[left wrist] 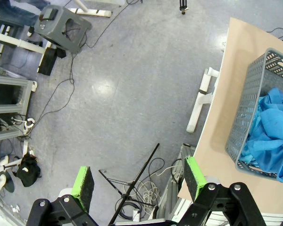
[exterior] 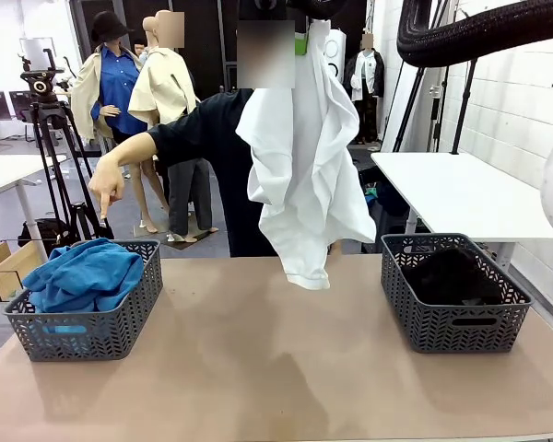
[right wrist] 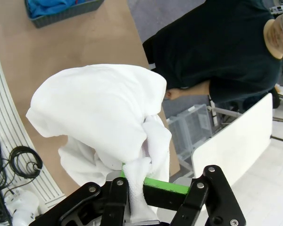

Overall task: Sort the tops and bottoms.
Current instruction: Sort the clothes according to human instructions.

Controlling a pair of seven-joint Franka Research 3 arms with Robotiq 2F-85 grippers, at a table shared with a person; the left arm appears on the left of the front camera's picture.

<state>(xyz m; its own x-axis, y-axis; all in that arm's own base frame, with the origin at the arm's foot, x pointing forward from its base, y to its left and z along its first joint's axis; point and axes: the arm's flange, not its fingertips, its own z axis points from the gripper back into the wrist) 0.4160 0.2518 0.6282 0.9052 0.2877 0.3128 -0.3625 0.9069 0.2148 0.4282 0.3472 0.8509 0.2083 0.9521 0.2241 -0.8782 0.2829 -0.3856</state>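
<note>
A white top (exterior: 300, 157) hangs, blue tops (exterior: 85, 273) and black bottoms (exterior: 452, 276) fill grey herringbone-mesh baskets (exterior: 111, 327).

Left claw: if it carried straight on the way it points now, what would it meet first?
Judging by its wrist view, the open left claw points down past the table edge at the bare grey floor; a black stand lies closer, though depth is unclear.

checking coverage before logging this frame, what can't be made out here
- Front view: the right gripper holding the white top is cut off by the top edge.
- Front view: the white top hides most of the person's torso.
- Front view: the black bottoms lie dark in the right basket, shape unclear.
- Left wrist view: the blue tops run off the right edge.
</note>
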